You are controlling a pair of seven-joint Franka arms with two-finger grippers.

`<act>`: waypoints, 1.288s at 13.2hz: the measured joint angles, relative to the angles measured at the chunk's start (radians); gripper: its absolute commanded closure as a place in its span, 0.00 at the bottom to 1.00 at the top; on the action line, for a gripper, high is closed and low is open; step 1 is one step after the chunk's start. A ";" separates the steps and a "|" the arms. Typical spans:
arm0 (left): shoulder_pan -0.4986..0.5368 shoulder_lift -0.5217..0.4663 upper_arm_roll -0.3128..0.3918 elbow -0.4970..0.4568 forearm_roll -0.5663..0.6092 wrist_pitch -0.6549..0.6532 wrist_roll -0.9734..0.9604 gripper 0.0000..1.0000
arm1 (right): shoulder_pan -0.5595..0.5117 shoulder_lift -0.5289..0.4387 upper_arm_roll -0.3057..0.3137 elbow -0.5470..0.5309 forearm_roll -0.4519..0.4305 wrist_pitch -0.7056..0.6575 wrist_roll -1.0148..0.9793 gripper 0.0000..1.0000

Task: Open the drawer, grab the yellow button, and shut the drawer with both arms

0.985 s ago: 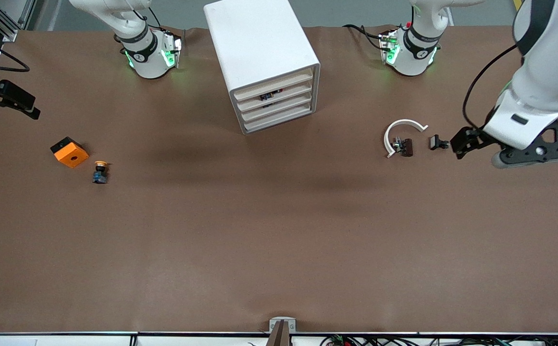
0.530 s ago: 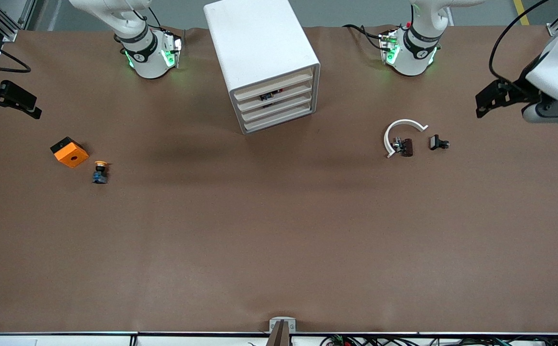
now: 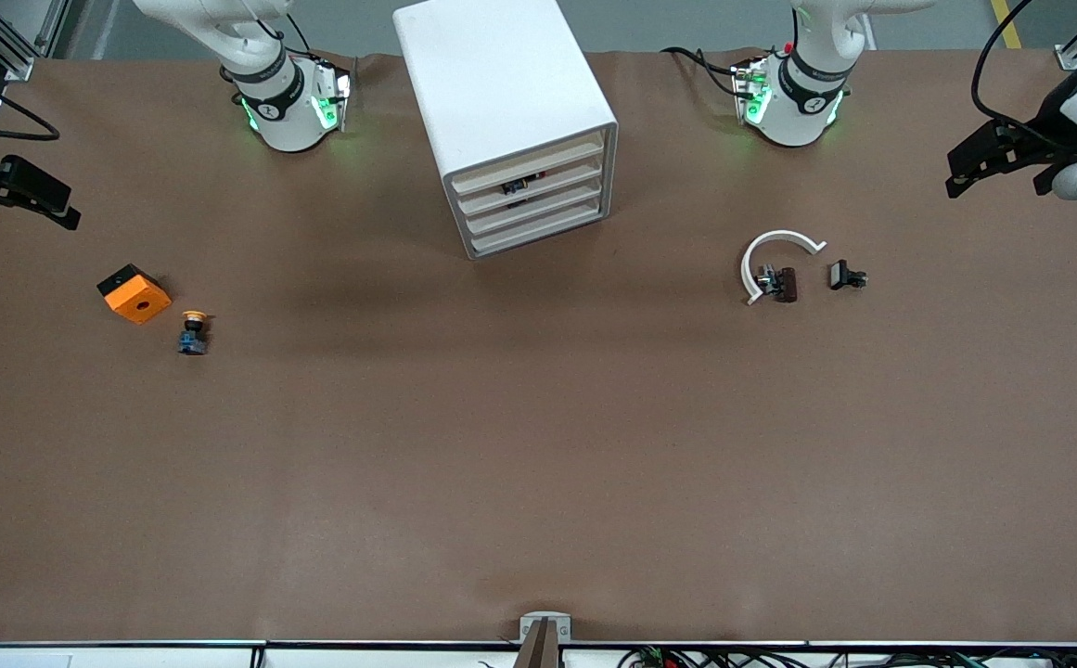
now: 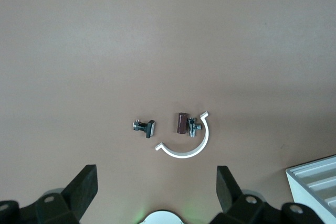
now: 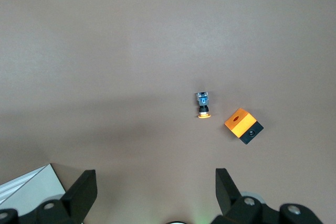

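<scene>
Button [image 3: 192, 331] lies on the bare table at the left of the front view, toward the right arm's end, just beside the orange block [image 3: 134, 293] and a little nearer the camera, so it is already out of the cabinet [image 3: 510, 121], whose four drawers, the second from the top [image 3: 529, 188] with something dark showing at its front, all sit flush. Both sets of jaws are spread wide and pinch nothing. In the last second the left gripper [image 3: 1002, 158] has moved away from high up near the black clip [image 3: 846, 276] and the white curved strip [image 3: 777, 262] and swung up to the upper right edge of the frame, hanging high over the table; its wrist view looks down on those parts from well above, fingertips [image 4: 84, 188] apart. The right gripper [image 3: 14, 190] hangs at the left edge of the front view, unmoved, its fingertips [image 5: 84, 191] equally apart, with the button [image 5: 203, 104] and block [image 5: 243, 125] below. My reading: the retreat looks like a return to rest, with take and close done.
</scene>
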 measured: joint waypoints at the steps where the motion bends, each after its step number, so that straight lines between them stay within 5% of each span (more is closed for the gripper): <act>1: -0.001 -0.003 -0.010 -0.008 0.000 0.008 0.000 0.00 | 0.000 0.000 0.000 0.000 0.000 0.000 0.000 0.00; 17: 0.045 -0.027 -0.058 -0.024 0.000 0.046 -0.005 0.00 | -0.008 0.000 -0.002 0.000 0.000 -0.006 0.000 0.00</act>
